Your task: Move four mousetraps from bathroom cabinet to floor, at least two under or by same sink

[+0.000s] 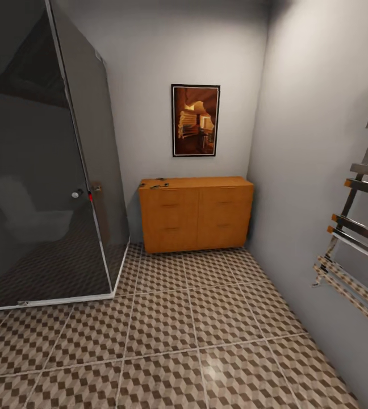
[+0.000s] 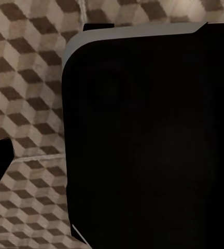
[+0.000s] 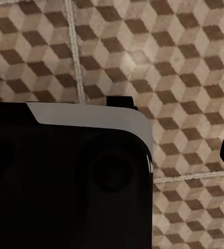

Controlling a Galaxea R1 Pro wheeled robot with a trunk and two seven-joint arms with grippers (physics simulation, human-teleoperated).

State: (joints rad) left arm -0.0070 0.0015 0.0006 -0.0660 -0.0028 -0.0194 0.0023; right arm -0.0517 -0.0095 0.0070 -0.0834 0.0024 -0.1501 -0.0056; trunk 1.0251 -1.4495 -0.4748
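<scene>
Cabinet (image 1: pixel 195 213) against far wall, mousetraps (image 1: pixel 157 184) on top, both tools' openings impossible to tell.

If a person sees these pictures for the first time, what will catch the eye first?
Probably the orange-brown cabinet against the far wall, with small dark objects on its top left corner, too small to identify. Above it hangs a framed picture, and the cube-patterned floor spreads in front, beside a dark glass shower enclosure.

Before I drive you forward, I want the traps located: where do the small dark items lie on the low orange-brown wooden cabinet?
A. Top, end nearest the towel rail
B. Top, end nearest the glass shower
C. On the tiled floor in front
B: the small dark items lie on the top of the low orange-brown wooden cabinet, at the end beside the glass shower.
</scene>
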